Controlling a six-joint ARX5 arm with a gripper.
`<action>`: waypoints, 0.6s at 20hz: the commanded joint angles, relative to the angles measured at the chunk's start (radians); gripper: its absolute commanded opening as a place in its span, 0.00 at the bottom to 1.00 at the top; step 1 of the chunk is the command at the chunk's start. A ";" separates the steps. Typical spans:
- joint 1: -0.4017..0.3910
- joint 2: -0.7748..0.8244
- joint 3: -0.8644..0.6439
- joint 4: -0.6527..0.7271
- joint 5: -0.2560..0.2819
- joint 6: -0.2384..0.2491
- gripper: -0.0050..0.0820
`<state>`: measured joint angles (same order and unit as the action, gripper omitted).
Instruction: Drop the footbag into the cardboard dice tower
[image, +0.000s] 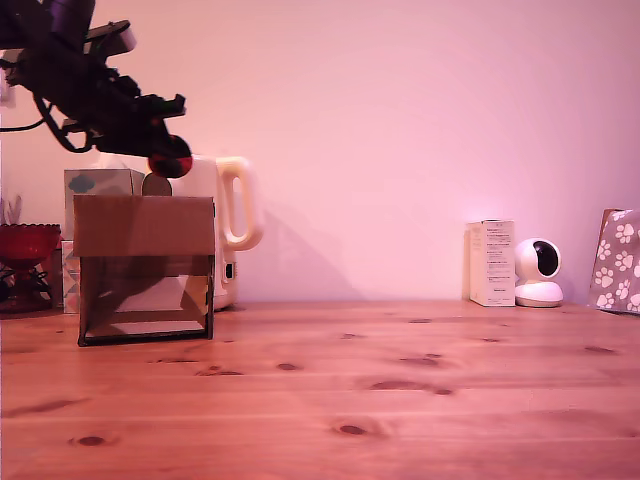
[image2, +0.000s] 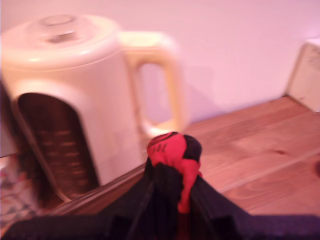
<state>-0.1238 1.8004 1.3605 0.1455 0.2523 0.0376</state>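
Above the boxy brown cardboard dice tower (image: 145, 268), the dark hand (image: 168, 160) pinches the soft, red-and-black panelled footbag (image2: 172, 150).

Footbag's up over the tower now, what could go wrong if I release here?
The claw, shut on the footbag, hangs just right of the cardboard dice tower's middle in the exterior view, so the bag should clear the edge and fall inside. The kettle stands close behind; swinging further could bump it.

kettle (image2: 75, 90) motion-blurred; tissue box (image: 100, 183) half hidden behind tower (image: 145, 268)
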 joint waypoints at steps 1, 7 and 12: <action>0.008 0.011 0.012 0.005 0.000 0.023 0.17; 0.010 0.011 0.014 0.001 -0.003 0.024 0.87; 0.006 -0.024 0.016 -0.070 0.001 0.023 0.72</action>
<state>-0.1116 1.7996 1.3670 0.0872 0.2527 0.0559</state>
